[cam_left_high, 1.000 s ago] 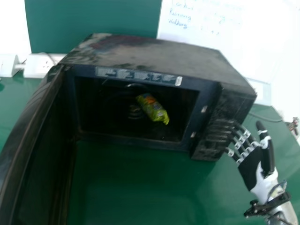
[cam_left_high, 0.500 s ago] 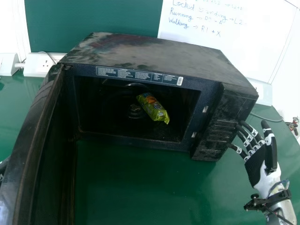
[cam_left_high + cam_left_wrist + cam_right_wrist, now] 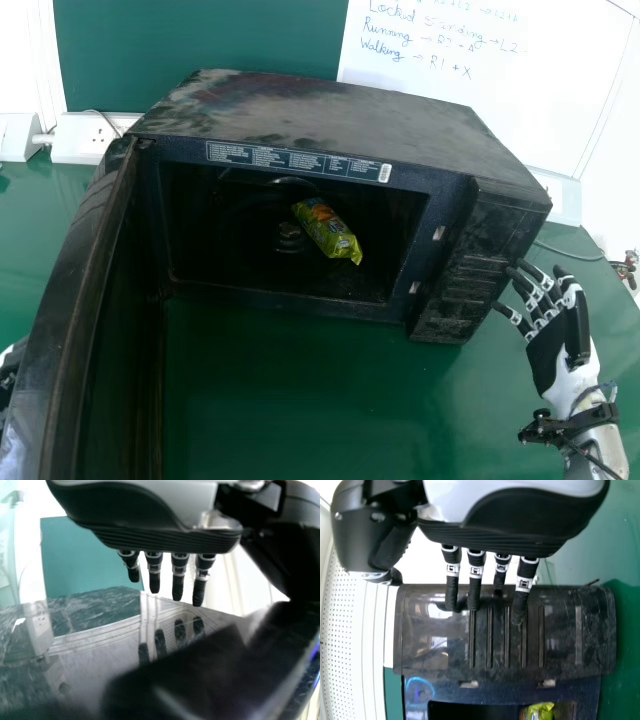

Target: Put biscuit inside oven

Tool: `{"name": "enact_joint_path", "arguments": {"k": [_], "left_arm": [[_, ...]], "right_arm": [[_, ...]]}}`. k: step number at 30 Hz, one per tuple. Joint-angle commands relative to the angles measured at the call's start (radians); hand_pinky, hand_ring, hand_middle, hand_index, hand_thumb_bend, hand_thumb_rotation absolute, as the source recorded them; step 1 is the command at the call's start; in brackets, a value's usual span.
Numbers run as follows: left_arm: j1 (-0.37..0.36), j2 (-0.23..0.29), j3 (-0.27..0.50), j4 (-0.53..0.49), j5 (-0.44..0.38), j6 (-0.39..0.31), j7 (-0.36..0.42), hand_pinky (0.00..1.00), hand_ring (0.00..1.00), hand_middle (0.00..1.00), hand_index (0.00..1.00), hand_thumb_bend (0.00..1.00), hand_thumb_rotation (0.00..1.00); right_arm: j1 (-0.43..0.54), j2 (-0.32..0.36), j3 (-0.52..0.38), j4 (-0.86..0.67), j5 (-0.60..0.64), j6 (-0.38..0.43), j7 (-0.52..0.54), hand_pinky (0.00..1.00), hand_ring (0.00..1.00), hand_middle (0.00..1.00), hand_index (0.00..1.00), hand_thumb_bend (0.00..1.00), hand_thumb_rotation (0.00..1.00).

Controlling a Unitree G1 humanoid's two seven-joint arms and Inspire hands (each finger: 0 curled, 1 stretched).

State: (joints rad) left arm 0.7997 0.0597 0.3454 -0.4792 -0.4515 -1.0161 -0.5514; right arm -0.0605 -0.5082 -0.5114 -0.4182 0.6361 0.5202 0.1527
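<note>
Shiny plastic biscuit packet [image 3: 328,232], glossy smudged oven [image 3: 330,112], smooth tabletop [image 3: 290,395]

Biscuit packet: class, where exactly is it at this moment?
In the head view, the biscuit packet lies inside the open oven, on the cavity floor just right of the small round hub.

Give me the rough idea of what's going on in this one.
A robot is putting a biscuit pack in an oven. The pack lies inside, with neither hand on it, and the door stands wide open. The left hand is at the door's outer side, fingers straight. The right hand is open by the control panel. The door isn't shut yet.
</note>
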Motion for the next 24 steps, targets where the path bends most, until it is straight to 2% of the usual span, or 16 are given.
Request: {"name": "enact_joint_path", "arguments": {"k": [1, 5, 7, 10, 24], "left_arm": [[-0.019, 0.009, -0.002, 0.033, 0.018, -0.045, 0.01, 0.76, 0.81, 0.85, 0.83, 0.96, 1.0], [-0.024, 0.033, -0.001, 0.057, 0.03, -0.067, 0.019, 0.77, 0.82, 0.86, 0.84, 0.97, 1.0], [-0.016, 0.048, -0.001, 0.061, 0.034, -0.069, 0.023, 0.77, 0.81, 0.86, 0.84, 0.98, 1.0], [-0.02, 0.076, -0.005, 0.074, 0.034, -0.085, 0.02, 0.77, 0.82, 0.86, 0.83, 0.97, 1.0], [-0.028, 0.152, 0.047, 0.116, 0.128, -0.16, 0.054, 0.78, 0.82, 0.86, 0.84, 0.96, 1.0]], "right_arm": [[-0.003, 0.011, -0.005, 0.003, -0.009, -0.015, 0.002, 0.71, 0.78, 0.78, 0.76, 0.57, 0.83], [-0.002, 0.016, -0.004, 0.006, -0.017, -0.018, 0.007, 0.73, 0.77, 0.77, 0.75, 0.64, 0.9], [-0.002, 0.019, -0.002, -0.002, -0.023, -0.009, -0.004, 0.74, 0.78, 0.78, 0.75, 0.67, 0.9], [-0.003, 0.026, -0.002, -0.004, -0.024, -0.013, -0.004, 0.75, 0.79, 0.79, 0.77, 0.67, 0.86], [-0.007, 0.041, 0.0, -0.005, -0.045, -0.009, -0.008, 0.71, 0.8, 0.79, 0.82, 0.66, 1.0]]}}
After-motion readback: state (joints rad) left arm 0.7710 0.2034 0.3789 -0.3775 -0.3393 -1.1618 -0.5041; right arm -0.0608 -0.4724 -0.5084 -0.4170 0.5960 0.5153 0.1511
